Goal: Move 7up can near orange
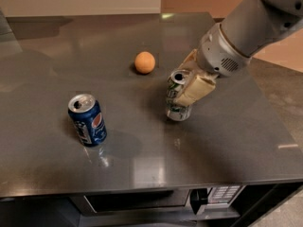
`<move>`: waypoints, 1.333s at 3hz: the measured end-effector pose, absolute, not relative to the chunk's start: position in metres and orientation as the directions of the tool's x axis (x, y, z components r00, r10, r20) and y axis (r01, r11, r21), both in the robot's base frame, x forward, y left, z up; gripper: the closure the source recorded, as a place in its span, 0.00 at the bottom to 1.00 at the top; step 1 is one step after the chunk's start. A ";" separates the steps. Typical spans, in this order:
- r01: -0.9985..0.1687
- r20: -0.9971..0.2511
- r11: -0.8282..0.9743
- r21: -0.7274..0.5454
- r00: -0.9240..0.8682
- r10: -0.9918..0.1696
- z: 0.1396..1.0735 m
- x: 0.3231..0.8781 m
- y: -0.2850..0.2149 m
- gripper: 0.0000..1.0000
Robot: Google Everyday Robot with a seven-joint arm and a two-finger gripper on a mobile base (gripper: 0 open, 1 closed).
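Observation:
The 7up can point(176, 98), silver-white with green markings, is near the middle of the grey table point(227, 141), upright, its base at or just above the surface. My gripper point(183, 85) reaches in from the upper right and is shut on the can, one cream finger point(195, 90) across its right side and the other behind it. The orange point(145, 62) lies on the table a short way up and left of the can, apart from it.
A dark blue Pepsi can point(87, 120) stands upright at the left front of the table. My thick grey arm point(246, 32) crosses the table's right rear. A microwave-like appliance point(213, 194) sits under the front edge.

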State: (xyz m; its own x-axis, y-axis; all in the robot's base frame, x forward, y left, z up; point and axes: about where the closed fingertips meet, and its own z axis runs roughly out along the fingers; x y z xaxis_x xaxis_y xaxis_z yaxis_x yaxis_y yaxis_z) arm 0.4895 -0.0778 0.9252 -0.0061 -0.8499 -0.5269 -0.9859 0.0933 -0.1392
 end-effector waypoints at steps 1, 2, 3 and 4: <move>-0.982 -0.556 0.119 -0.145 -0.018 -0.831 0.946 0.523 -0.067 1.00; -0.980 -0.570 0.140 -0.142 -0.035 -0.821 0.957 0.560 -0.053 1.00; -0.978 -0.569 0.162 -0.130 -0.060 -0.820 0.952 0.601 -0.035 1.00; -0.975 -0.565 0.185 -0.125 -0.083 -0.821 0.943 0.633 -0.024 1.00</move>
State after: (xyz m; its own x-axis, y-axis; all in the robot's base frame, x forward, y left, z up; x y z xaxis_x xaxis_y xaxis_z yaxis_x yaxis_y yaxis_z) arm 0.6333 -0.0237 0.9426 -0.0831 -0.8208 -0.5652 -0.9748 0.1847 -0.1248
